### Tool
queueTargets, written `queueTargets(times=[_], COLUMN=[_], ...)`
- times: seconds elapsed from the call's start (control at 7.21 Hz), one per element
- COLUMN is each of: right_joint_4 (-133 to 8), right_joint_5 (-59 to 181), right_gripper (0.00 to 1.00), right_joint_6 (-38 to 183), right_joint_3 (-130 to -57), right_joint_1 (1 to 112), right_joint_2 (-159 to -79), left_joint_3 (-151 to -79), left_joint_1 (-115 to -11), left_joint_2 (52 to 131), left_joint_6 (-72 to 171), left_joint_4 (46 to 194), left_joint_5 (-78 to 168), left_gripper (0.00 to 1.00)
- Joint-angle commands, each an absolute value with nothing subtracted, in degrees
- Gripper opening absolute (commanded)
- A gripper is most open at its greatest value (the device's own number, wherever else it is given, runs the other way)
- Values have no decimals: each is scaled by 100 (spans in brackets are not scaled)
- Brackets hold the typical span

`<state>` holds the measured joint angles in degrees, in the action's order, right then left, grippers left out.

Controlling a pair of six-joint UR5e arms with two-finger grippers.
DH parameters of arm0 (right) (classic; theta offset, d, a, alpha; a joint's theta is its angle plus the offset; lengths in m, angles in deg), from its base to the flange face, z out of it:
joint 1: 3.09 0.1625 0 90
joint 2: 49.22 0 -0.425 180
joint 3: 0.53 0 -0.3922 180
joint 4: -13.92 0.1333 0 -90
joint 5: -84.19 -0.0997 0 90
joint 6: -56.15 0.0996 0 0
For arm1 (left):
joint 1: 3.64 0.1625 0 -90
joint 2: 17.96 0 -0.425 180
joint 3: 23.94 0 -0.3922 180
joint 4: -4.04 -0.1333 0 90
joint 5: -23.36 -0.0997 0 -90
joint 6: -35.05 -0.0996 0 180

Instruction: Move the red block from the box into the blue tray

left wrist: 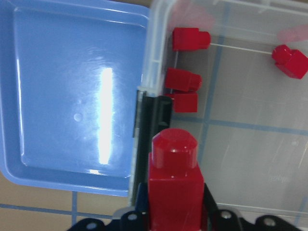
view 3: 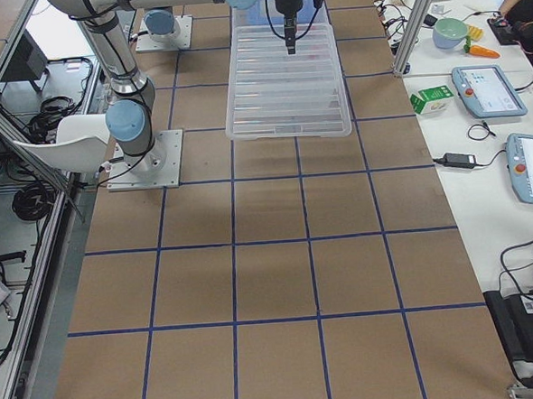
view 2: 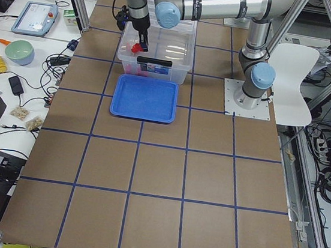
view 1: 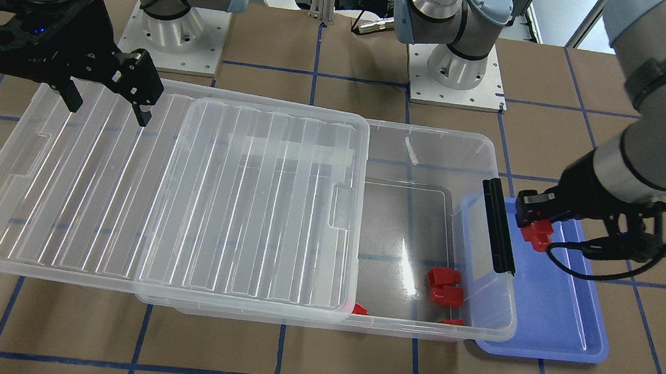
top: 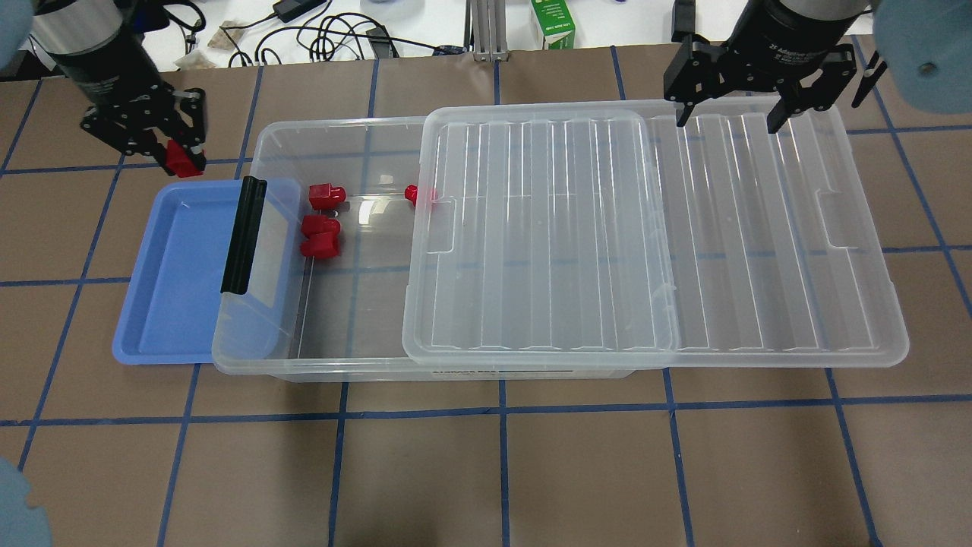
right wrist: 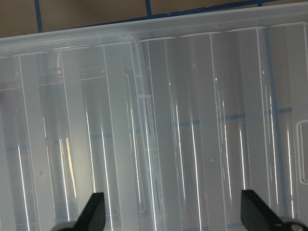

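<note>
The left gripper (top: 168,152) has its fingers clamped on the red block (top: 182,161) and holds it in the air. The squarish head of the block sits between the fingers. Its round stub points away from the gripper, downward, so the long axis runs along the fingers. The block hangs where the blue tray (top: 178,304) meets the end of the box (top: 334,131) with the black latch bar (top: 243,235). I cannot tell exactly whether it is over the tray or over the latch.

The tray lies flat on the table, and one of its long sides is tucked under the rim of the box. Inside the box, near this end, three more red pieces (top: 320,226) lie on their sides, and a fourth (top: 420,194) lies at the edge of the lid (top: 547,228). The lid is slid toward the robot's right and covers only part of the box. Above its far part hovers the right gripper (top: 727,121), its fingers wide apart and holding nothing.
</note>
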<state>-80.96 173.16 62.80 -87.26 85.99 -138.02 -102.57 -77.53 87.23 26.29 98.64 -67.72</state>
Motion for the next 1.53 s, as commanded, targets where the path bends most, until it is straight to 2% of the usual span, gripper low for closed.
queueTargets(times=[0.0,0.28,0.69,1.11,1.39], right_joint_4=[-8091,-8091,-8082,-8082,-8065], right_joint_5=[17314,17314,17314,17314,17323], right_gripper=[100,100,100,100,100], right_joint_6=[6265,6265,6256,6256,6239], right_joint_3=[-8728,-8728,-8737,-8728,-8720], right_joint_1=[8594,8594,8594,8585,8568], right_joint_2=[-13799,-13799,-13799,-13799,-13799], left_joint_3=[-10357,-10758,-11752,-11939,-11983], left_joint_1=[-7072,-6965,-6965,-6965,-6965], left_joint_2=[8864,9163,9628,10016,10025], left_joint_6=[1462,1395,1299,1281,1211], left_joint_4=[9757,9241,7475,7409,7461], left_joint_5=[-6892,-6875,-6884,-6831,-6822], left_gripper=[0,0,0,0,29])
